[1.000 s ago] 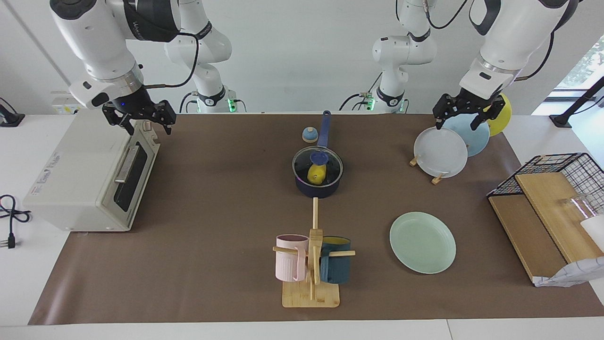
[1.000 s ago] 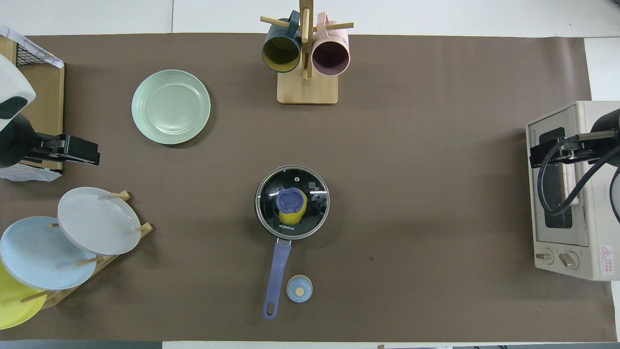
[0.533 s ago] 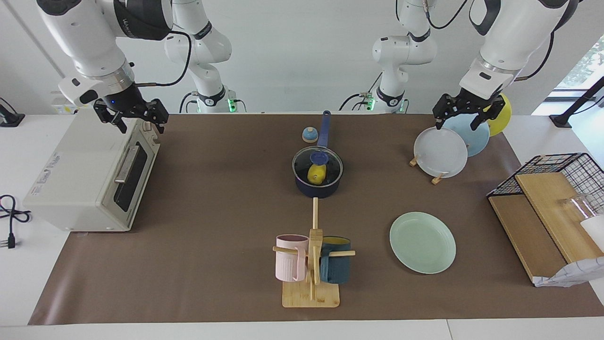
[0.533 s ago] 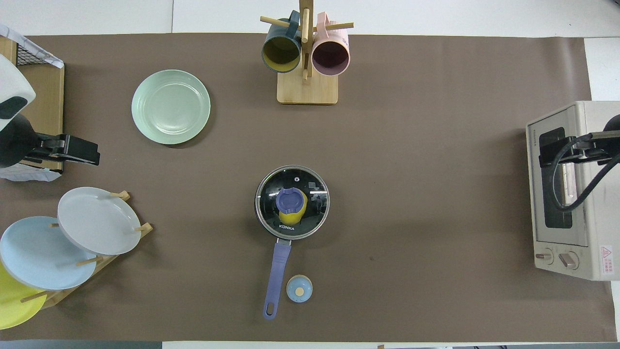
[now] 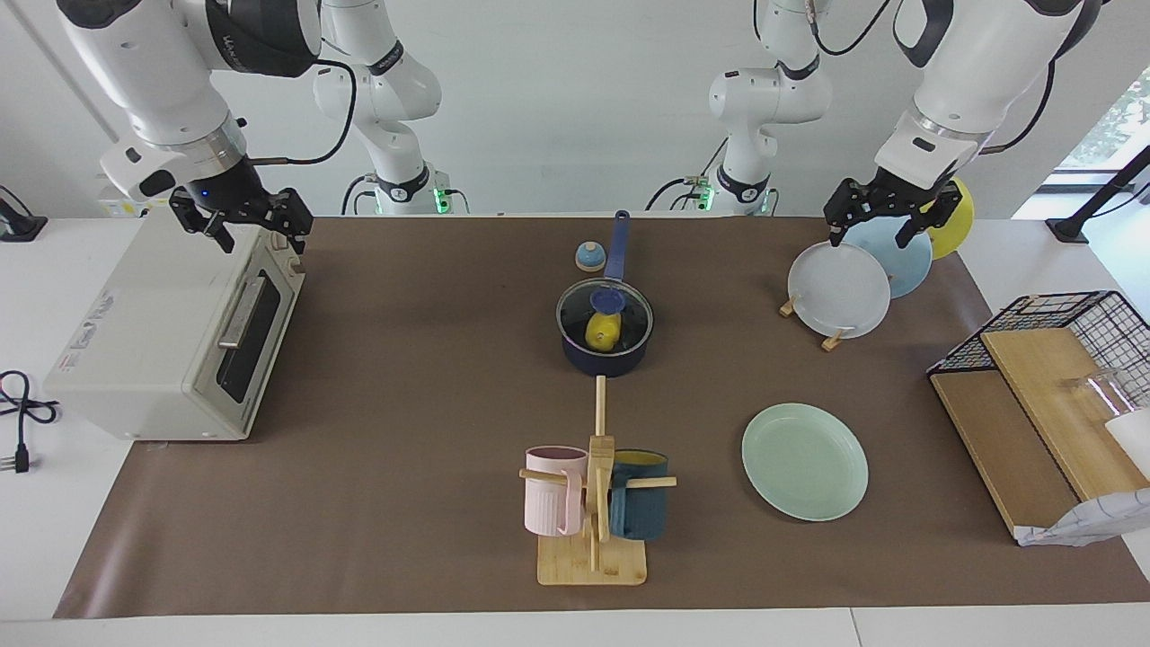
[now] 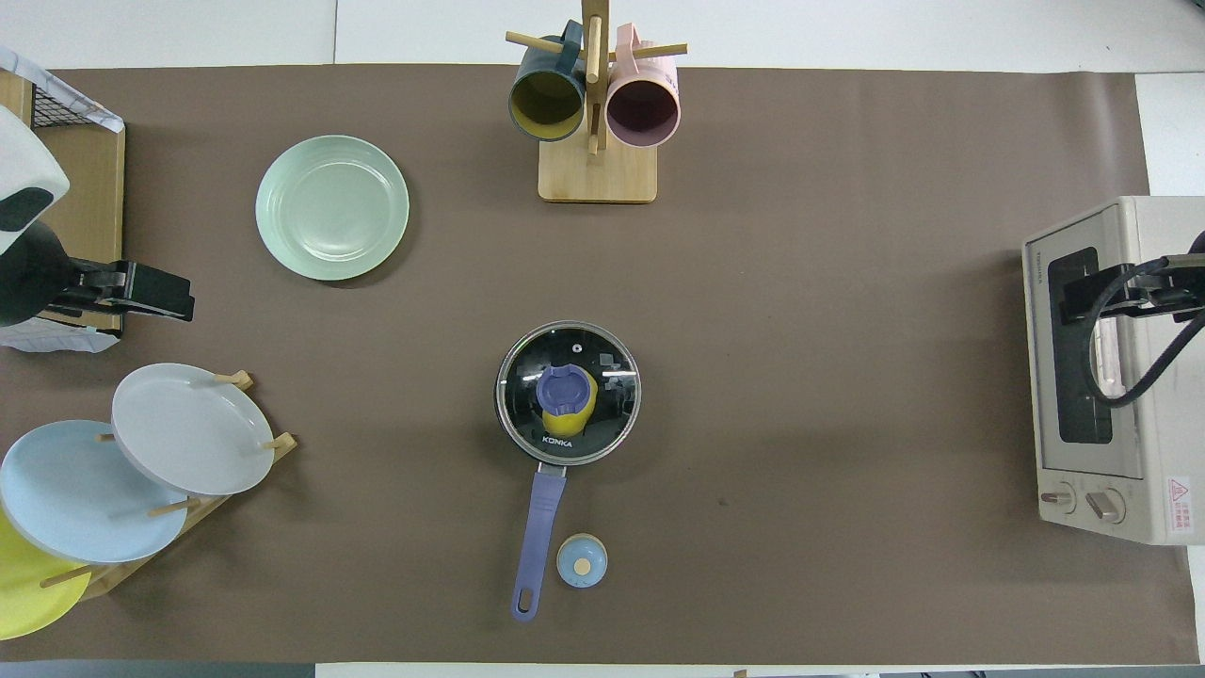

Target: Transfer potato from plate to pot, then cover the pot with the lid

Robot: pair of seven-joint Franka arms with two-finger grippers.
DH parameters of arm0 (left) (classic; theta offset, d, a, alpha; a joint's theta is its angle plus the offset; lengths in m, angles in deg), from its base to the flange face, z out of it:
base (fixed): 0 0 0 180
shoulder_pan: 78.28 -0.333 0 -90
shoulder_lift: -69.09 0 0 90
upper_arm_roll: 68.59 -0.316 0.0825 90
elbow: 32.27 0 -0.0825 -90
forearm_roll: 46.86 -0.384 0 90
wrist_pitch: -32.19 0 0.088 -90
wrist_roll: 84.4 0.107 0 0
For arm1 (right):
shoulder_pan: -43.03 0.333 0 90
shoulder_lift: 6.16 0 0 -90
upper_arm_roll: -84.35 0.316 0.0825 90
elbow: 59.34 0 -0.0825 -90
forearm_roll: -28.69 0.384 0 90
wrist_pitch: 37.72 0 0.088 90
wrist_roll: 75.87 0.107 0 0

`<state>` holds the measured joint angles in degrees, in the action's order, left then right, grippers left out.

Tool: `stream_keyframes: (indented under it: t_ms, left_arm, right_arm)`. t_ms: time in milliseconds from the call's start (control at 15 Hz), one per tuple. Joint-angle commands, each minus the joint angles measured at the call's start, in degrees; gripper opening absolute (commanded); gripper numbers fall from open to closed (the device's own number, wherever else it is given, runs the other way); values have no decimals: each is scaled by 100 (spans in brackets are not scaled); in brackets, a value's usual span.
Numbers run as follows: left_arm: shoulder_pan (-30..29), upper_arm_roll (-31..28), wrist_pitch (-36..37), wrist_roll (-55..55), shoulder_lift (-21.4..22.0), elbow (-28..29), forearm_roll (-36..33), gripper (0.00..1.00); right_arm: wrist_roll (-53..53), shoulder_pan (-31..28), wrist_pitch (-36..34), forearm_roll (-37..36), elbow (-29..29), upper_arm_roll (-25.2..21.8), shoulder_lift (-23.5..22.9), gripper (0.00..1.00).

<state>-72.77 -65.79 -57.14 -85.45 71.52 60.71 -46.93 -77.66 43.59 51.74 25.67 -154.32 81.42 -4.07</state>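
Glass lid [image 6: 568,394] marked KONKA, on pot [image 5: 605,358]

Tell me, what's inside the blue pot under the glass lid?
A yellow potato sits inside the pot, seen through the clear lid. The lid's blue knob covers part of the potato from above.
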Motion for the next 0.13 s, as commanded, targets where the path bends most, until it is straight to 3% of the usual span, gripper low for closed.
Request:
stream_keyframes:
  t_ms: [0, 67]
  left_arm:
    - [-59, 28, -15, 35, 92, 80, -64, 100]
    - [-59, 28, -15, 35, 92, 89, -64, 100]
  right_arm:
    - [-173, -135, -35, 143, 49, 90, 37, 100]
    - [-164, -135, -26, 143, 49, 90, 37, 100]
